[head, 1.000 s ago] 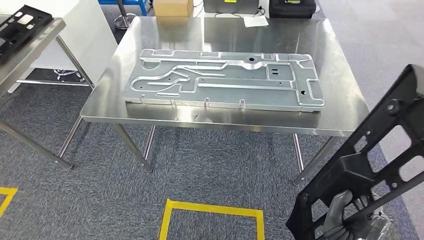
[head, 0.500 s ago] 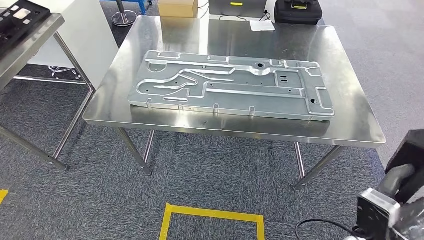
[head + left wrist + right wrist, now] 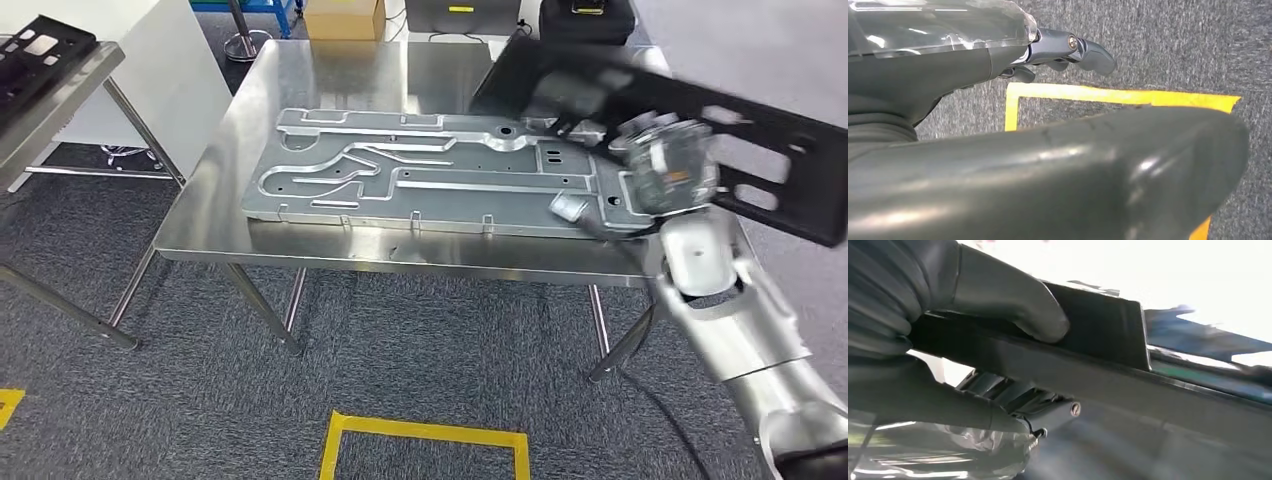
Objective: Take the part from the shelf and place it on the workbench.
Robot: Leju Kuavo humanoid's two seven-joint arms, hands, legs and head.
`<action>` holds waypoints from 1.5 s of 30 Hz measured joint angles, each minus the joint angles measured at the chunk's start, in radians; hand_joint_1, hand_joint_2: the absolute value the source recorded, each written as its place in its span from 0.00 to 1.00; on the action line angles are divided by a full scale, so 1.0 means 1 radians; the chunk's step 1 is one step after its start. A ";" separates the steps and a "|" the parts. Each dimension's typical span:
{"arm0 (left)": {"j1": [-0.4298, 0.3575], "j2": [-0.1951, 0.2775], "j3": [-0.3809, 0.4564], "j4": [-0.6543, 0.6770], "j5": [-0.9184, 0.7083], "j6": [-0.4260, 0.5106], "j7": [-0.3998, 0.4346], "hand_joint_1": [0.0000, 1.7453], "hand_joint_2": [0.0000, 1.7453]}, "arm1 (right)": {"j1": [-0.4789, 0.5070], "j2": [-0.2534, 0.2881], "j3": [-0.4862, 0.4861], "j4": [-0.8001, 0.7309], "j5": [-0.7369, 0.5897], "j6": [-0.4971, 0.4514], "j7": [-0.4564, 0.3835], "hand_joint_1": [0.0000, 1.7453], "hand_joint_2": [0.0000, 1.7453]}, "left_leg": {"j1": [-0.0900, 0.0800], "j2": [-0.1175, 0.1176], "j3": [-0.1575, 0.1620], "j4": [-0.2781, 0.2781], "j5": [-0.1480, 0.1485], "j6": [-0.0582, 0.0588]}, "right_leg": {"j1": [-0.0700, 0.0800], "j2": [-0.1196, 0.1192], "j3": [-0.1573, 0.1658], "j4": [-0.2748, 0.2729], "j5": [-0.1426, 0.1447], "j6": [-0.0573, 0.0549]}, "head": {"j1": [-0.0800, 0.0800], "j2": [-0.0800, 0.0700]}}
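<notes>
One black part (image 3: 700, 110), blurred, gripped by right hand (image 3: 660, 165) | over metal plate (image 3: 440, 170) on workbench (image 3: 330, 70) | left hand (image 3: 1068, 50) seemingly empty, fingers loose.

A large silver stamped metal panel (image 3: 450, 172) is lying flat on the steel table, taking up most of its middle, with its long side running along the table's near edge. Beyond the panel, past the table's far edge, a cardboard box (image 3: 344, 18) is sitting on a white table, and beside the box a black case (image 3: 586, 20) is resting. Off the panel's left end, a white cabinet (image 3: 150, 62) is standing, with a chrome stand base (image 3: 244, 42) showing behind it. On the grey carpet (image 3: 420, 350) nearer than the panel, a square of yellow tape (image 3: 425, 445) is marking the floor; the same yellow tape (image 3: 1118, 95) is showing in the left wrist view.
</notes>
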 joint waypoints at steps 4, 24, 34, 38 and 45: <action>-0.001 0.009 -0.007 0.001 -0.006 -0.003 0.000 0.00 0.00 | -0.060 0.013 0.161 0.128 -0.004 -0.020 -0.022 1.00 1.00 | -0.016 0.005 0.082 -0.216 0.106 0.028 | 0.007 -0.029 0.002 -0.001 -0.011 0.008 | 0.002 0.000; -0.013 0.012 -0.031 0.008 -0.014 -0.004 0.005 0.00 0.00 | -0.133 0.123 0.336 0.318 -0.005 -0.039 -0.072 1.00 1.00 | -0.011 0.006 0.147 -0.203 0.015 0.001 | -0.003 -0.003 -0.041 -0.016 0.039 -0.003 | -0.003 0.000; 0.000 0.011 -0.031 0.010 -0.008 0.000 0.009 0.00 0.00 | -0.083 0.158 0.323 0.353 -0.005 -0.083 -0.049 1.00 1.00 | -0.002 0.005 0.066 -0.204 0.132 0.005 | -0.001 0.006 0.047 -0.018 -0.034 0.006 | -0.006 0.000; 0.002 0.011 -0.031 0.010 -0.008 0.004 0.009 0.00 0.00 | -0.071 0.160 0.308 0.366 -0.005 -0.092 -0.048 1.00 1.00 | -0.003 0.005 0.096 -0.245 0.108 0.029 | -0.001 0.006 0.047 0.001 -0.037 0.029 | -0.006 0.000; 0.008 0.011 -0.031 0.010 -0.007 0.007 0.009 0.00 0.00 | -0.048 0.164 0.292 0.387 -0.005 -0.106 -0.046 1.00 1.00 | -0.003 0.000 0.162 -0.254 0.062 0.048 | -0.003 0.002 -0.151 0.247 -0.096 0.043 | -0.003 0.000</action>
